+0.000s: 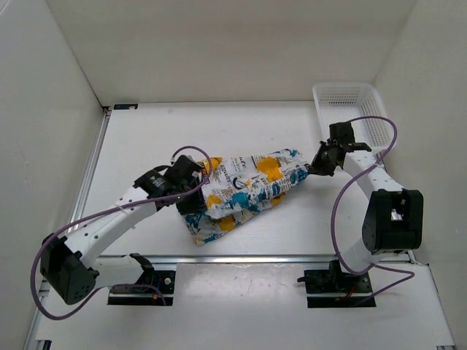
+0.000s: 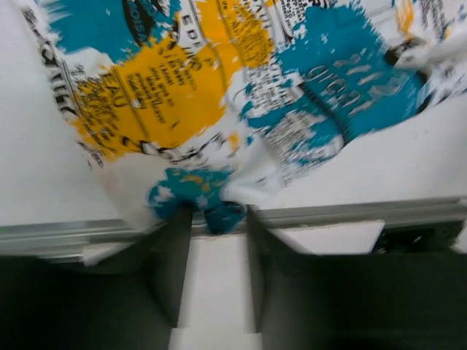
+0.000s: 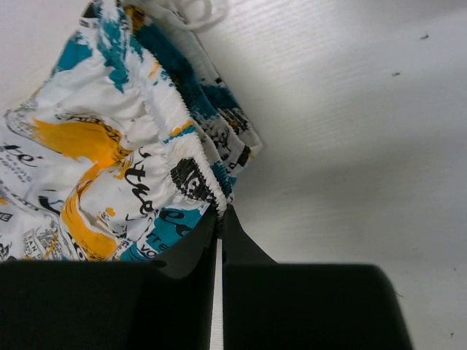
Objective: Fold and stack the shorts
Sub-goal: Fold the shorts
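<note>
The shorts [image 1: 248, 188], white with teal, yellow-orange and black print, lie bunched across the middle of the table, stretched between my two grippers. My left gripper [image 1: 191, 195] is at their left end. In the left wrist view the shorts [image 2: 219, 87] fill the top, and the gripper [image 2: 219, 213] is opening, with a teal bunch of fabric at its tips. My right gripper [image 1: 315, 166] is at their right end. In the right wrist view it [image 3: 220, 211] is shut on the gathered waistband edge of the shorts [image 3: 109, 160].
A white mesh basket [image 1: 350, 102] stands at the back right, just behind the right arm. The table's front metal rail [image 2: 350, 215] runs in front of the left gripper. White walls enclose the table on the left, back and right.
</note>
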Available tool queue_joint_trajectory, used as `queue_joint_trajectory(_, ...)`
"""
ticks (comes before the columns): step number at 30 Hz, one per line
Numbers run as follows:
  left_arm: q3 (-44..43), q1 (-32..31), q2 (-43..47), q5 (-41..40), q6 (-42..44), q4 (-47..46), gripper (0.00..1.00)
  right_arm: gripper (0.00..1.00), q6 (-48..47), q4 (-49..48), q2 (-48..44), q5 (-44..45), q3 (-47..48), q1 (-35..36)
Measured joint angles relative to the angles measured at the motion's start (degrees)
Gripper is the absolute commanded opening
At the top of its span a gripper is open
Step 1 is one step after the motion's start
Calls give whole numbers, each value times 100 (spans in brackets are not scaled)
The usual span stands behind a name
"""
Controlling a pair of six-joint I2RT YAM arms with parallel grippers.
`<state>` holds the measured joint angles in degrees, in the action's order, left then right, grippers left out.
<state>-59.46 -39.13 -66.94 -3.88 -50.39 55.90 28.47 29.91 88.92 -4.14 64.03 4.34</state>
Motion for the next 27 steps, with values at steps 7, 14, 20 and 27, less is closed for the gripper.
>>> queue_joint_trajectory(7,313,-424,-107,87,-223,-92,100,71,-55,-2,-413,227,-439,0)
queue_joint_trajectory(14,695,490,431,-17,-284,-136,95,75,-85,-11,-1274,435,-793,0)
queue_joint_trajectory(20,1176,1117,-525,188,-278,-699,99,69,-94,15,-1591,549,-1113,-2)
queue_joint_trajectory(27,1185,1222,-1989,590,-155,-1311,87,68,-142,39,-1829,503,-1281,-11)
